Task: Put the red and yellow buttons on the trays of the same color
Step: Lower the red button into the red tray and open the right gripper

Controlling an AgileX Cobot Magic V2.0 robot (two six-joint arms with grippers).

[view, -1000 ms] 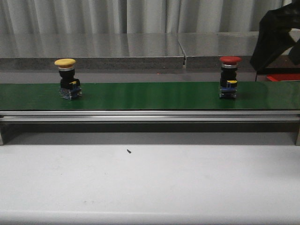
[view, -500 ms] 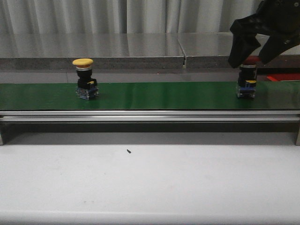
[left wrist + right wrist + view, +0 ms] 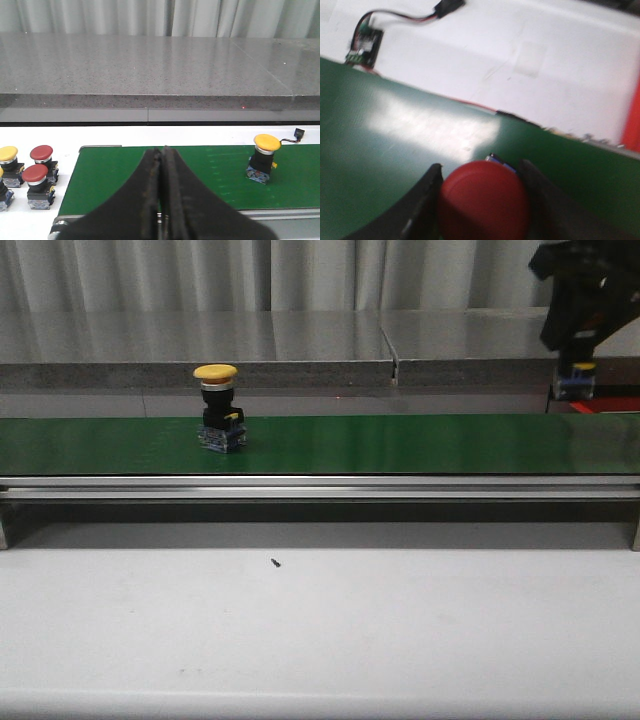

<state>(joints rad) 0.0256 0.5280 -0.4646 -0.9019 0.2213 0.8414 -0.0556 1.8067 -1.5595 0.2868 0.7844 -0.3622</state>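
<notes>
A yellow button (image 3: 217,408) stands upright on the green belt (image 3: 400,444), left of centre; it also shows in the left wrist view (image 3: 265,159). My right gripper (image 3: 578,340) is at the far right, above the belt, shut on the red button, whose blue base (image 3: 577,382) hangs below the fingers. In the right wrist view the red cap (image 3: 482,205) sits between the right gripper's (image 3: 480,170) two fingers. A strip of the red tray (image 3: 605,406) shows beyond the belt's right end. My left gripper (image 3: 161,170) is shut and empty held back from the belt. No yellow tray is in view.
Spare red buttons (image 3: 39,165) and a yellow one (image 3: 8,157) stand on the white surface left of the belt. A small sensor board (image 3: 364,47) with wires lies behind the belt. The belt's metal rail (image 3: 320,487) runs along its front.
The yellow button has ridden the belt to the right. My right gripper came down over the red button, shut on it and lifted it up and right off the belt.
</notes>
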